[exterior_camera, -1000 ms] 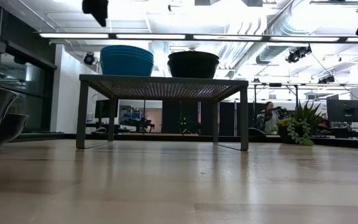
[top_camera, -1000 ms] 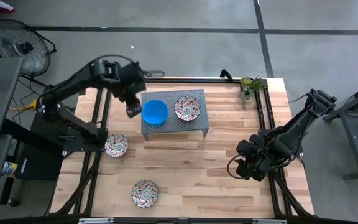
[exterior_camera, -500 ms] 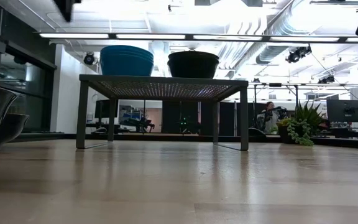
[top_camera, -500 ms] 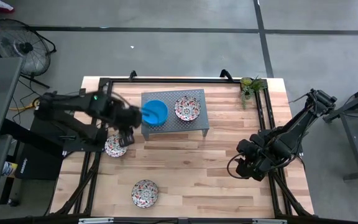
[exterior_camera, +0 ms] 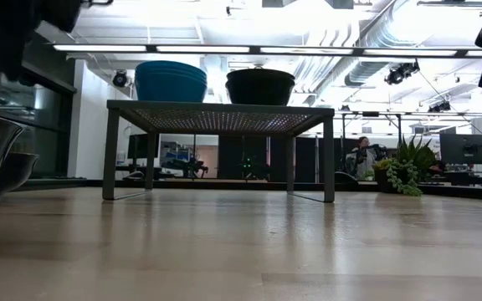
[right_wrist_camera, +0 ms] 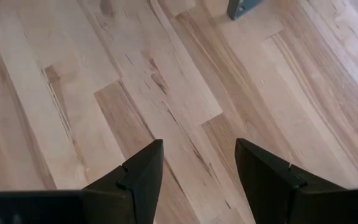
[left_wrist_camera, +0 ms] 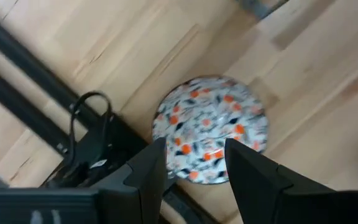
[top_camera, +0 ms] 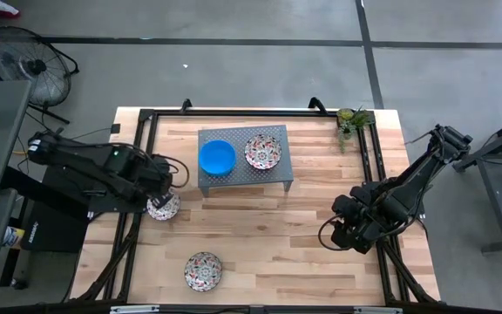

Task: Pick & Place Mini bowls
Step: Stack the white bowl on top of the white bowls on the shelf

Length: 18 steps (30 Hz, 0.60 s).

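A blue mini bowl and a floral mini bowl rest on the grey perforated stand at the table's far middle. Another floral mini bowl lies on the wood at the table's left side, and a third lies near the front edge. My left gripper hangs open over the left floral bowl, pointing down, and touches nothing. My right gripper waits open above bare wood at the table's right side.
A black metal frame runs along the table's left, far and right sides, close to the left bowl. A small potted plant stands at the far right corner. One stand leg shows beyond my right gripper.
My left gripper has left the blue bowl's side at the stand, swung toward the table's left and near edge and sunk, rolling its wrist. It now hangs over the left floral bowl. Its fingers have stayed open. The bowls have not moved.
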### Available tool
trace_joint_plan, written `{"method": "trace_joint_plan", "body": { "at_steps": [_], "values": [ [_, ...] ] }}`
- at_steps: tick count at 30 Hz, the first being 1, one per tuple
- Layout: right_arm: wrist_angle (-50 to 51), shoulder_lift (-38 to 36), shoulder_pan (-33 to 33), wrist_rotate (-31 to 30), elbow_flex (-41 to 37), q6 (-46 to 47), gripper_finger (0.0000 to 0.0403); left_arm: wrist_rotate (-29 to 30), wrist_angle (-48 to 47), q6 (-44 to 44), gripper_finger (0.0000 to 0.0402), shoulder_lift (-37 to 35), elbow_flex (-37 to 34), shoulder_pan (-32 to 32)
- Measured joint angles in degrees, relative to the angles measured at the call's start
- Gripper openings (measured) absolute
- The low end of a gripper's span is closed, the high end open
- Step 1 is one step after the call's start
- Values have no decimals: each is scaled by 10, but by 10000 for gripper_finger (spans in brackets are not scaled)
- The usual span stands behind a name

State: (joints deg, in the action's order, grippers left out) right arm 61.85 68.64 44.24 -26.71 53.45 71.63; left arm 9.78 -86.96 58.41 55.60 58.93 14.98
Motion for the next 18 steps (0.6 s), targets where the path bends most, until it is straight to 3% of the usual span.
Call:
{"method": "trace_joint_plan", "body": {
  "at_steps": [11,18],
  "values": [
    [0,0,0,-11,0,3,188,2,50,48,159,21,-129,0],
    [0,0,0,-13,0,1,188,26,95,-22,159,44,-166,-11]
  ]
}}
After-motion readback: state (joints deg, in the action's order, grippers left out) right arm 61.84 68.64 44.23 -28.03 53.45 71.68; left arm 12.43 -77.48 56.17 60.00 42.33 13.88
